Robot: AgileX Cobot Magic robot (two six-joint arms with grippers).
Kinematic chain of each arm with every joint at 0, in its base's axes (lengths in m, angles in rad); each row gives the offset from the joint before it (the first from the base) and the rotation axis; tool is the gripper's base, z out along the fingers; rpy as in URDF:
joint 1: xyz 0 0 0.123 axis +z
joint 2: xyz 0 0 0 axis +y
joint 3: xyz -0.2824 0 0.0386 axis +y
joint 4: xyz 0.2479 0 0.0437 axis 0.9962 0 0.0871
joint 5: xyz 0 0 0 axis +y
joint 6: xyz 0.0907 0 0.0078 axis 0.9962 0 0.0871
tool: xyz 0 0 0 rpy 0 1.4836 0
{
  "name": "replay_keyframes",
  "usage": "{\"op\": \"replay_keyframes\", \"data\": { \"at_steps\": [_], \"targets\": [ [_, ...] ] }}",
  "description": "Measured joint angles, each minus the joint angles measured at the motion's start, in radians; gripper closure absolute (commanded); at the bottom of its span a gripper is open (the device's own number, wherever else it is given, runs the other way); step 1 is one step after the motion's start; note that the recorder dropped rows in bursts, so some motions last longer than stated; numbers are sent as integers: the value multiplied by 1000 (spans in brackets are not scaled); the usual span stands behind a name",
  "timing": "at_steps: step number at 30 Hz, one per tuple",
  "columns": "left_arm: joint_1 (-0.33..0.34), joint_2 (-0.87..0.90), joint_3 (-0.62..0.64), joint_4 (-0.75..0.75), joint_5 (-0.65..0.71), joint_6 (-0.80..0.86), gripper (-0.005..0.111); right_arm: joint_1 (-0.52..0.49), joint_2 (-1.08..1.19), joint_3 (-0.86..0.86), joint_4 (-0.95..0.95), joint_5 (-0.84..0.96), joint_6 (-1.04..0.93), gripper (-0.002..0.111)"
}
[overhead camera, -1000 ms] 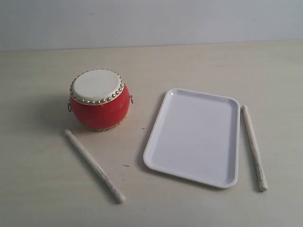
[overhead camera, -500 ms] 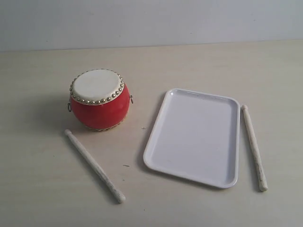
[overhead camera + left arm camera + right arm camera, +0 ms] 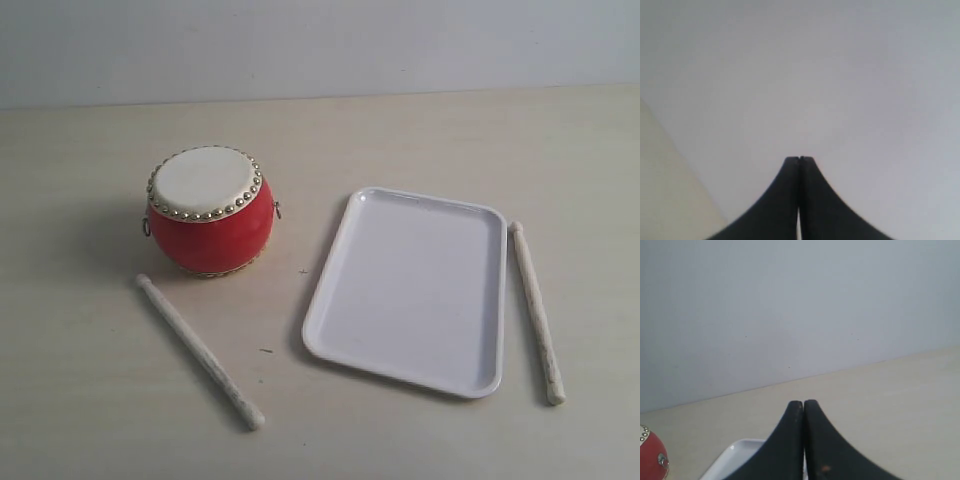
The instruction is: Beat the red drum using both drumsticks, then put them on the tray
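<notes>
Left claw (image 3: 799,160): tips pressed together, empty, facing grey wall (image 3: 840,75). Right claw (image 3: 803,402): tips pressed together, empty; tray (image 3: 410,290) corner in view, well below tips. Red drum (image 3: 208,212) upright on left half of desk (image 3: 400,130). One drumstick (image 3: 198,350) flat near drum, toward near edge. Other drumstick (image 3: 537,312) flat just beside tray, on side toward right edge.

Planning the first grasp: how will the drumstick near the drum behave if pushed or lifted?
This drumstick looks round and rigid, so probably rolls if pushed. Slim and flat on the table, it likely needs a low pinch.
</notes>
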Motion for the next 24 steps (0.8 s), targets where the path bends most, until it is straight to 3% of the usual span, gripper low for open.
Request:
{"op": "replay_keyframes", "data": {
  "at_steps": [4, 8, 12, 18, 24],
  "targets": [
    [0, 14, -55, -17, 11, -63, 107, 0, 0, 0, 0, 0, 0, 108],
    [0, 143, -230, 118, 230, -36, 107, 0, 0, 0, 0, 0, 0, 108],
    [0, 333, -426, 144, 506, 160, 107, 0, 0, 0, 0, 0, 0, 108],
    [-21, 630, -620, -59, 804, 452, 107, 0, 0, 0, 0, 0, 0, 108],
    [-21, 863, -651, -262, 1049, 635, 107, 0, 0, 0, 0, 0, 0, 108]
  ]
}}
